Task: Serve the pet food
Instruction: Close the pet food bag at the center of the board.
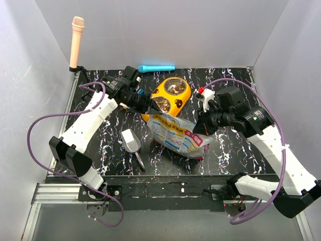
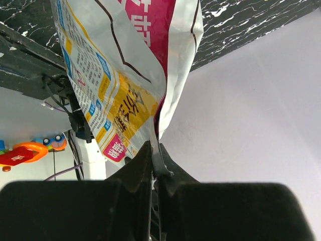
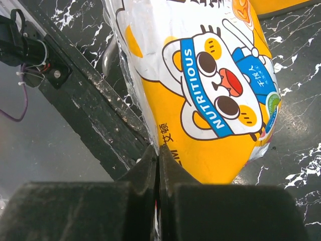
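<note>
Black table (image 1: 230, 145); kibble (image 1: 174, 87), seemingly, overhead only.

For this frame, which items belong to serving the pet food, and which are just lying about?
Job in hand: pet food in the yellow bowl; bag, pinched by the left claw and the right claw; scoop, probably.

Lying about: blue tool at the far edge; peach stick standing in the far left corner.
</note>
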Robot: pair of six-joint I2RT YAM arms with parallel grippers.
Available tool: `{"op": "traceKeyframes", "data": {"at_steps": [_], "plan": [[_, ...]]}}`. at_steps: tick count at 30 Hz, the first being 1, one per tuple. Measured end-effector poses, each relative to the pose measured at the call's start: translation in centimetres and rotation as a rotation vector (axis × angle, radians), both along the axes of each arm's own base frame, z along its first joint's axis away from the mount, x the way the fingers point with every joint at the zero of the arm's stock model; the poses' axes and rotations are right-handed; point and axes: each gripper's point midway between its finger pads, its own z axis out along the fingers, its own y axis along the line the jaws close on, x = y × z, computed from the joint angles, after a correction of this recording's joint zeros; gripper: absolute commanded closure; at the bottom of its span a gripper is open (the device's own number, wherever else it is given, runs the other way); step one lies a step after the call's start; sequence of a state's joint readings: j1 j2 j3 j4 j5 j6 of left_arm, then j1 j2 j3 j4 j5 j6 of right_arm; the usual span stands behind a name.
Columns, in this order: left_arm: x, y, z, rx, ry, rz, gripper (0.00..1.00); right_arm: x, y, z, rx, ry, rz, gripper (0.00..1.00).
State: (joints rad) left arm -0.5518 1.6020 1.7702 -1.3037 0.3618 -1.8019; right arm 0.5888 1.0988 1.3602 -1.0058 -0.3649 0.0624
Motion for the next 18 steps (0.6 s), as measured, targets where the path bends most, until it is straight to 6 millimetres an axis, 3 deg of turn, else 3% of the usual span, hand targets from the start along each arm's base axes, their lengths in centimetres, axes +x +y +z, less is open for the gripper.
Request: {"op": "traceKeyframes", "data": {"at_steps": [6,7,10,14,18], "plan": [[0.4,-0.4,0.0,-0.009,-0.007,-0.008,1.0,0.3,-0.3,-0.1,-0.005,-0.027,-0.024,0.97],[0.4,-0.4,0.1,-0.01,-0.01,-0.009,1.0,0.3,-0.3,-0.1,-0.005,-0.027,-0.025,0.88],[0.5,-0.4,0.1,-0.012,-0.014,-0.009,0.99,0.3,-0.3,0.0,-0.002,-0.026,-0.022,0.76],[0.9,-0.4,0.0,-0.018,-0.022,-0.001,0.67,-0.3,-0.7,0.2,-0.007,-0.023,-0.018,0.65],[1.7,-0.5,0.1,-0.031,-0.05,0.014,0.55,-0.6,-0.7,0.5,-0.018,-0.009,-0.003,0.6]]}}
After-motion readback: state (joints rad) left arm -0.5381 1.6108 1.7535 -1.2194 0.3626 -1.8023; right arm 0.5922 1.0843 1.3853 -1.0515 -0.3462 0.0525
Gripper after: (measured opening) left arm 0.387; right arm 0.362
